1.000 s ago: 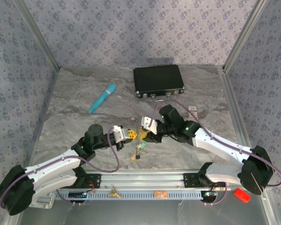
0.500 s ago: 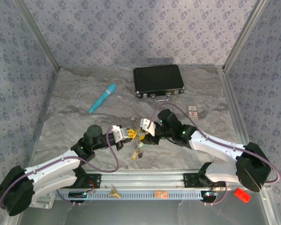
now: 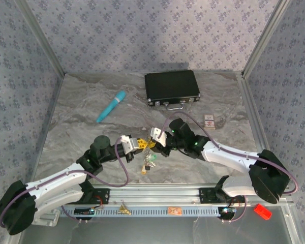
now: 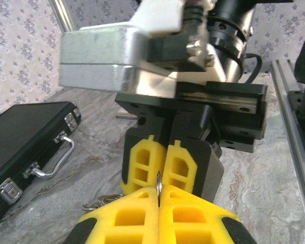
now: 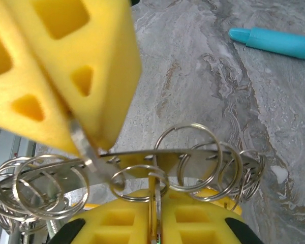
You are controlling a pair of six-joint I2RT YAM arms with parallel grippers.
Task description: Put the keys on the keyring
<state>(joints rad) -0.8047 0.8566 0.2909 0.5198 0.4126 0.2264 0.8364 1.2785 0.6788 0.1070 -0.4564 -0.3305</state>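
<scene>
The flat grey metal keyring [image 5: 134,152], strung with thin wire loops [image 5: 185,126], hangs above mid-table with tiny coloured keys [image 3: 149,163] dangling at 6 o'clock, the left gripper [image 3: 142,144] clenched on a small thin metal piece from 9 o'clock, seemingly to steady it, while the right gripper [image 3: 153,145], from 3 o'clock, pinches one loop.

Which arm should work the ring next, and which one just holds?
Right, probably. The left gripper is shut on a small thin metal piece, holding it. The right gripper is shut edge-on on what looks like one of its wire loops, so it can work that loop. The keys hang below.
</scene>
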